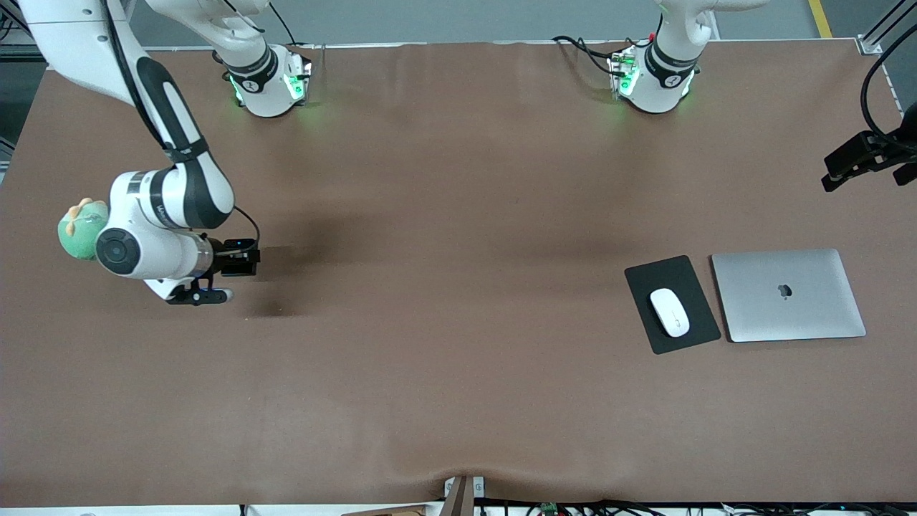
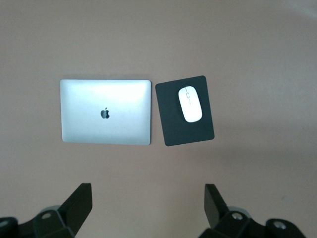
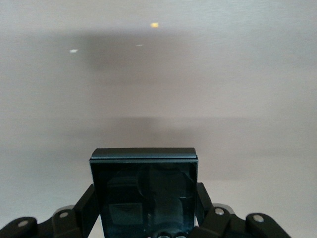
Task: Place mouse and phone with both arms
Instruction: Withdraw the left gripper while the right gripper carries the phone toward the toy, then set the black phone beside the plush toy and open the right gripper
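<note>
Phone (image 3: pixel 143 191) is being gripped in the right gripper's (image 1: pixel 215 276) jaws, over the desk (image 1: pixel 444 358) toward the right arm's end.
Mouse (image 1: pixel 669 312) is lying on a black mat (image 1: pixel 691 283) just beside a closed laptop (image 1: pixel 788 294); the left gripper (image 2: pixel 148 210) is hanging above them, jaws spread wide and holding nothing.
</note>
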Robot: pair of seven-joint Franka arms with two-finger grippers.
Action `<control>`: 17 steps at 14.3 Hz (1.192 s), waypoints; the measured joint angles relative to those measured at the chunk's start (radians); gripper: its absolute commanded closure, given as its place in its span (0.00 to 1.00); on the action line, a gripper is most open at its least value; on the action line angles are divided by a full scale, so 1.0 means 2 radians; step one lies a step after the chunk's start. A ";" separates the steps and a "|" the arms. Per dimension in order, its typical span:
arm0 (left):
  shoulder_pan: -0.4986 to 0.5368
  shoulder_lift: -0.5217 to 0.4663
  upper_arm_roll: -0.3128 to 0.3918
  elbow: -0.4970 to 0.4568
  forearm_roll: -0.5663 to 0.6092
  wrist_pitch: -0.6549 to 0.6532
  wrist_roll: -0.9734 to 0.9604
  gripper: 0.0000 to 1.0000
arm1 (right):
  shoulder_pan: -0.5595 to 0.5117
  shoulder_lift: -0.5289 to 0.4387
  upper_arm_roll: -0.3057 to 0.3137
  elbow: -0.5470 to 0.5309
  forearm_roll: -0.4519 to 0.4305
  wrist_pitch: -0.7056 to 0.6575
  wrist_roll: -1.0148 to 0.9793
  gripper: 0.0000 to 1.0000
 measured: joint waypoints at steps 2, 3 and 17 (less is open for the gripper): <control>-0.003 0.000 -0.002 -0.004 0.000 0.000 0.000 0.00 | -0.026 0.000 0.000 -0.016 0.000 0.026 -0.027 1.00; -0.004 0.000 -0.004 -0.006 0.000 0.000 0.000 0.00 | -0.033 0.000 0.000 -0.025 0.000 0.037 -0.032 1.00; -0.004 0.000 -0.024 -0.012 0.000 -0.005 -0.023 0.00 | -0.056 0.032 0.001 -0.086 -0.005 0.137 -0.062 0.00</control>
